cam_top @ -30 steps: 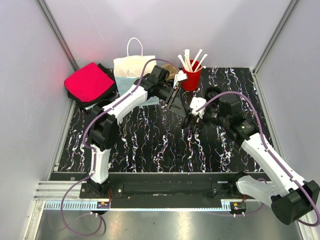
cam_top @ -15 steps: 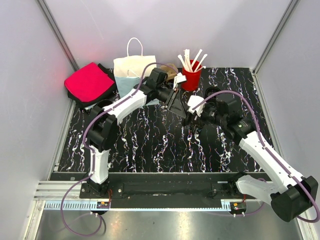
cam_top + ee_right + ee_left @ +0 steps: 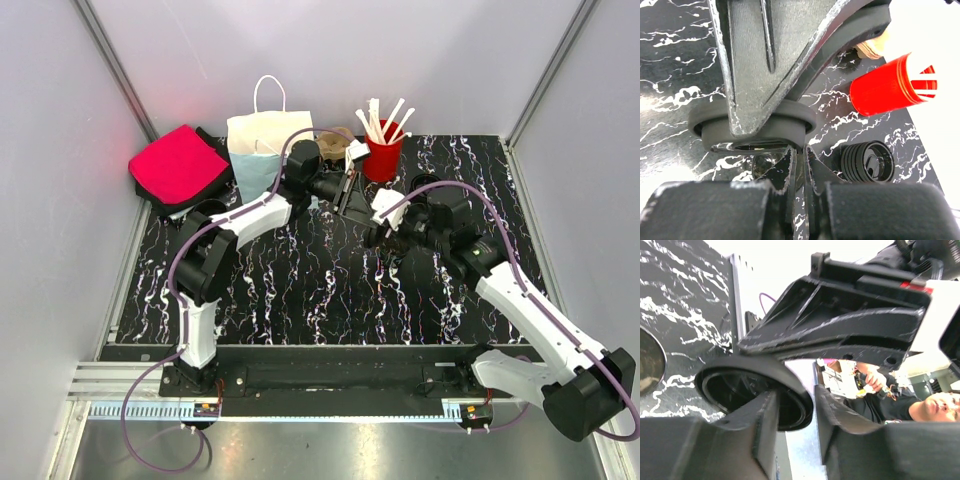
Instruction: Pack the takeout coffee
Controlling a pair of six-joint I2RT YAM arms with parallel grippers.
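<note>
Narrowing left gripper (image 3: 796, 410) straddles black lid (image 3: 740, 367) rim, grip unclear; right gripper (image 3: 799, 152) pinches it.

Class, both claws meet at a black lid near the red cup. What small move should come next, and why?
Probably close the left claw on the black lid: its fingers straddle the rim, apart, while the shut right claw sits at the lid's edge.

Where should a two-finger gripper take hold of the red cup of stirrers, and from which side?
Grip the red cup across its wall, from the near side: it stands upright, and the stirrers fanning out of its mouth block a grasp from above.
</note>
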